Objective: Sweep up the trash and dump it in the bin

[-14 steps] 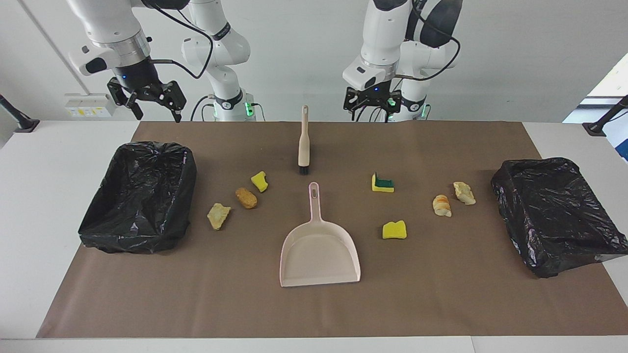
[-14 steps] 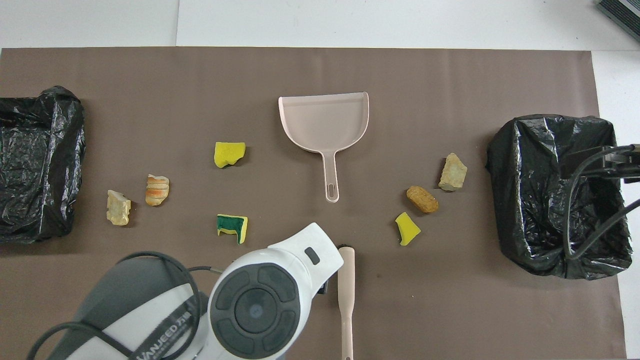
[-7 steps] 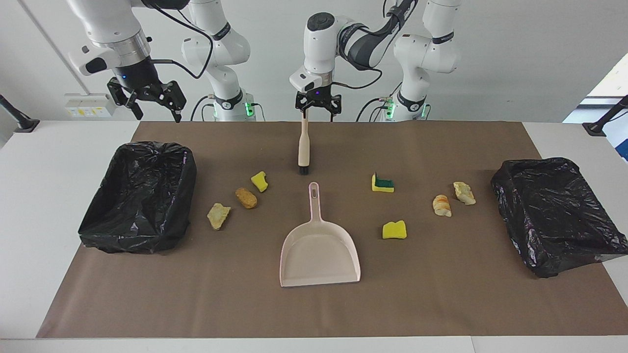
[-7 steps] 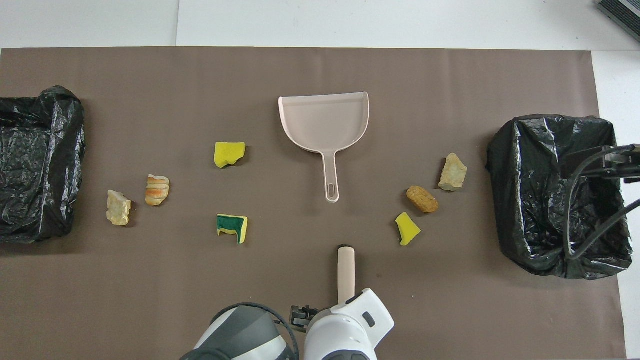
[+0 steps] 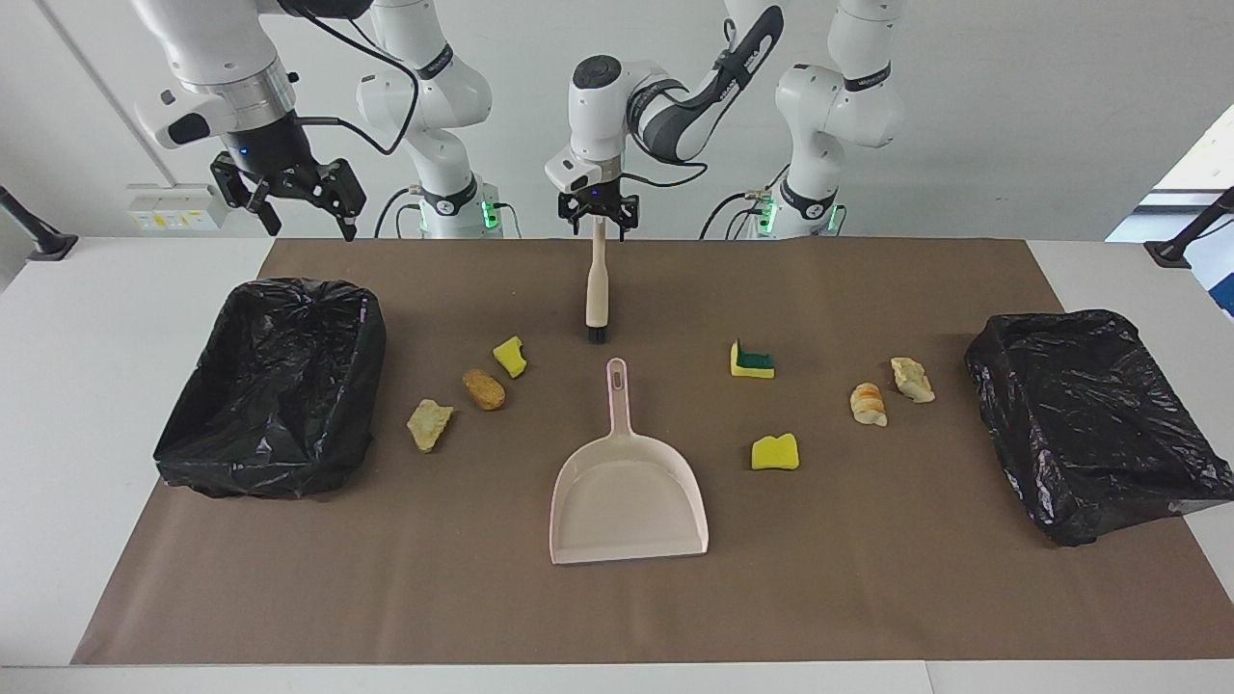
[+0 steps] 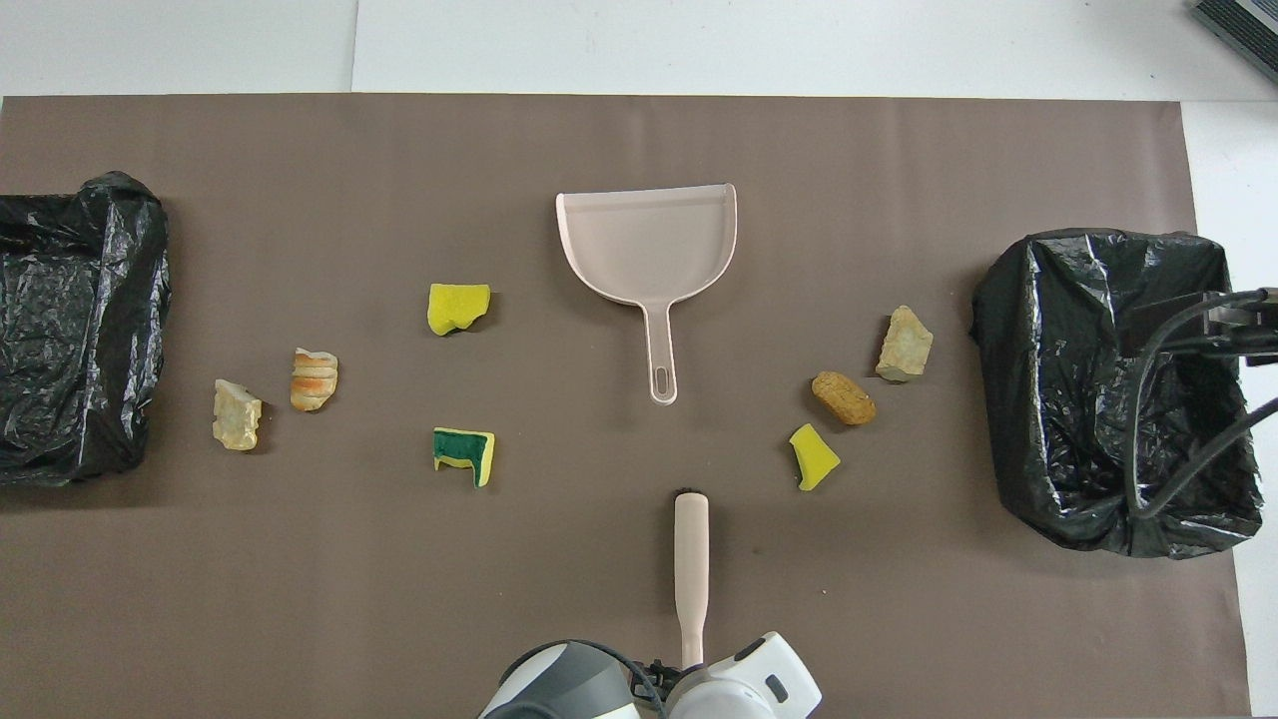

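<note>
The left gripper (image 5: 598,217) sits low at the hanging-hole end of the brush (image 5: 597,289), at the end farthest from the dustpan (image 5: 627,501). It straddles the handle, but whether it has closed on it cannot be told. The brush lies flat in line with the dustpan's handle, on the robots' side of it, with its black bristles pointing at that handle's tip and a small gap between them.

The step in hand looks like taking up the brush. To do it well, the grip should probably settle squarely across the thin handle. A hold so near the tip is likely to let the brush swing once the bristles push on anything. Lifting straight up would keep the bristles from nudging the dustpan.

The trash (image 5: 484,388) lies in two loose groups on either side of the dustpan. Three scraps lie toward the right arm's end and four toward the left arm's end, among them the green-faced sponge (image 5: 752,360). None is in the pan.

The right gripper (image 5: 311,229) waits, fingers (image 5: 349,226) spread and empty, raised over the bin (image 5: 193,453) toward the right arm's end from the dustpan. A second bin (image 5: 1060,501) stands toward the left arm's end.
</note>
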Robot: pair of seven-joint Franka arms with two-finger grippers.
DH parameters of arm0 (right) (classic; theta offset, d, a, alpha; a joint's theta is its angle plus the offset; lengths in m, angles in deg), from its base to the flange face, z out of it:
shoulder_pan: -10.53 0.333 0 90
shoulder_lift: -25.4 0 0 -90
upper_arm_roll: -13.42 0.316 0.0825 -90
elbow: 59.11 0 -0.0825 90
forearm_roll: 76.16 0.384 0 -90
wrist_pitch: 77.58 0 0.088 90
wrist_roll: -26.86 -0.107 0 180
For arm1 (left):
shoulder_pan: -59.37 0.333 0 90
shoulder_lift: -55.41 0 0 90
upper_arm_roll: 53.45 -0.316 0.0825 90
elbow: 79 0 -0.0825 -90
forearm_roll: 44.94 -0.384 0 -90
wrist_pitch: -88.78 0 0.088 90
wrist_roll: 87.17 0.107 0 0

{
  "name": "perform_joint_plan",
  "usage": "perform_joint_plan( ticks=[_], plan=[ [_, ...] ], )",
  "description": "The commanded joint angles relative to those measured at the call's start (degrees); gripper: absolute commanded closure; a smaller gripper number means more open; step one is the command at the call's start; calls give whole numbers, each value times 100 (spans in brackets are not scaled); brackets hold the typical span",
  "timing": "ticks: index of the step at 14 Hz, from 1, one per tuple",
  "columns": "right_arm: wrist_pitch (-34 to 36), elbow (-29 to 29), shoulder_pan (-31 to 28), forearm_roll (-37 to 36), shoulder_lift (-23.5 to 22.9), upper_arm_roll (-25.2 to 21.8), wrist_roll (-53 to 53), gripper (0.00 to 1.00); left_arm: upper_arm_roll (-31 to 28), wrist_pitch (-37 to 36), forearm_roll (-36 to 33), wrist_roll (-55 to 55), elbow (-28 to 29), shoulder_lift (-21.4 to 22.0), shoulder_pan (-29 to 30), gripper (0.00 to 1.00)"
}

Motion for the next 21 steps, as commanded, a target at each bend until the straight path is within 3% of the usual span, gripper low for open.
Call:
perform_joint_plan(
  ticks=[1,4,8,10,15,18,21],
  plan=[
    [225,72,-45,137,115,2,112,0,-126,172,49,-135,119,-160,-153,14],
    [287,116,-37,120,159,11,155,0,-161,136,-4,-135,93,-116,-109,20],
    [113,292,86,128,98,63,208,0,-161,136,-223,-127,58,-89,-39,38],
    [-203,257,279,120,-121,81,190,0,-170,136,-241,-127,49,-72,-12,61],
    [-1030,116,622,128,-1087,134,-178,0,-179,58,-417,-91,-39,-2,172,97],
    [-1057,-165,938,111,-1668,213,-897,0,-170,-416,-583,-65,-48,305,478,100],
    [-1443,-69,991,505,-1809,221,-996,0,-170,-1005,-628,145,-39,517,979,100]
  ],
)
